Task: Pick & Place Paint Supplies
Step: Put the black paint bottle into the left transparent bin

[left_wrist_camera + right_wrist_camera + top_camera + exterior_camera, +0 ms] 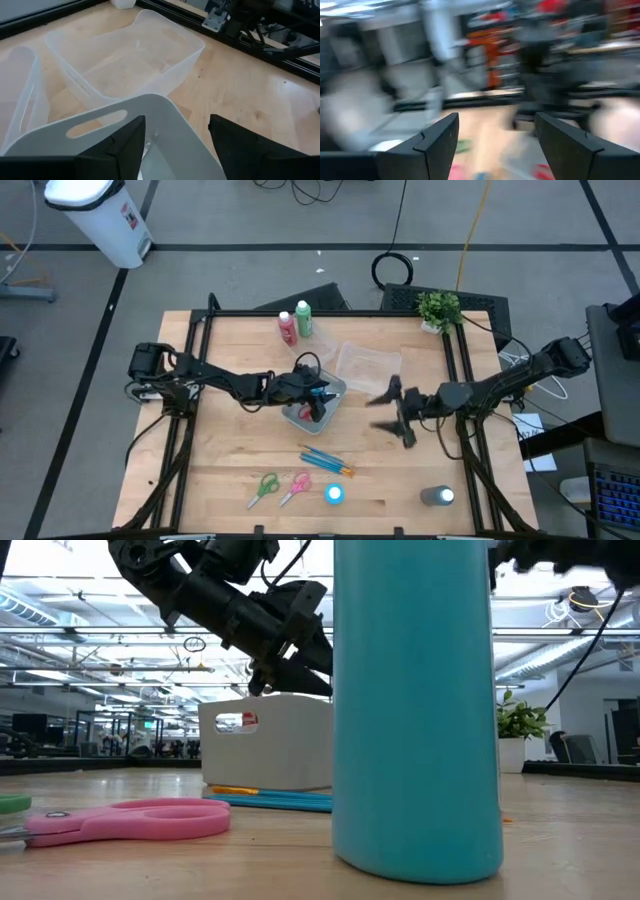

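Left gripper (320, 393) at frame centre over tub (300, 418), fingers parted, holding nothing. Right gripper (392, 412) right of centre, open, empty. Brushes (328, 462), scissors (295, 489) lower centre.

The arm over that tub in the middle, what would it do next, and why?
Probably lift straight up, away from the tub. The left hand is open over it with nothing between its fingers, so it looks finished there. Brushes, scissors and bottles are on the table, not yet packed.
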`<move>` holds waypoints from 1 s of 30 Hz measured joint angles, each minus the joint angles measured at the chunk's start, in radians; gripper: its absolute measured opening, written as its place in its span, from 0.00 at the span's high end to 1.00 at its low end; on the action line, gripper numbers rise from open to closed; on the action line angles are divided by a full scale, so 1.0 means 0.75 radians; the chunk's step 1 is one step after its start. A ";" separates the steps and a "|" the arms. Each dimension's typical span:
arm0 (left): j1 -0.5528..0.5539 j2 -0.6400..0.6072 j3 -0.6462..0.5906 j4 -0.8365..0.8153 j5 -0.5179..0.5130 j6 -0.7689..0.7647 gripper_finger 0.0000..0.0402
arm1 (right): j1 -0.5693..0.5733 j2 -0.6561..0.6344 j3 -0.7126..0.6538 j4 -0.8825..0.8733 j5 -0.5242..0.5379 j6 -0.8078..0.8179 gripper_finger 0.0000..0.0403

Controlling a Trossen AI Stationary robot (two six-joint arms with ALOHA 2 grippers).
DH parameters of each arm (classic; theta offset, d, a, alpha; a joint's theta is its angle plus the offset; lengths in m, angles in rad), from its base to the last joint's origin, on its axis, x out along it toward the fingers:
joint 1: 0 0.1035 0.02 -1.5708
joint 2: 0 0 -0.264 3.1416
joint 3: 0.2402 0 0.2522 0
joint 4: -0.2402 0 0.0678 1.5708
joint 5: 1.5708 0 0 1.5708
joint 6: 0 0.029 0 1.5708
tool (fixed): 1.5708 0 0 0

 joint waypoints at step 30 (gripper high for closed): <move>-0.002 -0.001 0.000 -0.029 0.020 0.006 0.40 | 0.791 0.451 1.170 -2.508 -0.243 2.070 0.38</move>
